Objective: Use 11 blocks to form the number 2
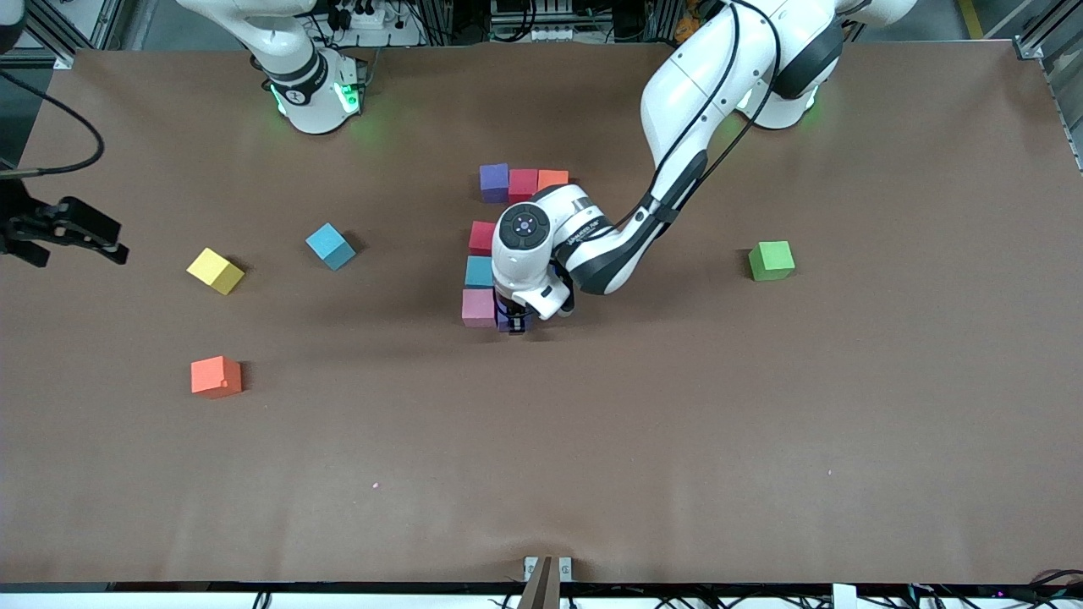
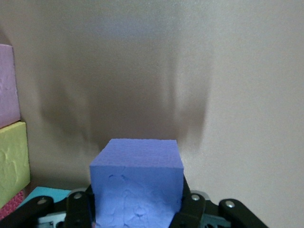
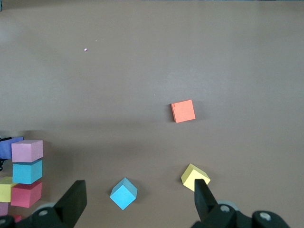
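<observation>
The number 2 [image 1: 508, 245] is half-built mid-tabletop, and I've got the left gripper [image 1: 511, 321] down at its bottom row, fingers hugging a purple block [image 2: 137, 183] beside the pink block [image 1: 478, 307] so the row runs on flush. That arm reaches in bent, wrist pointing straight down. The right gripper [image 3: 137, 202] waits spread wide above the table's right-arm end.

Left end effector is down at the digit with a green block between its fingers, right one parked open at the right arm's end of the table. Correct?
Not quite: the block in the left end effector is purple, as the left wrist view shows. The green block sits alone toward the left arm's end of the table. The rest holds: the right end effector waits open.
</observation>
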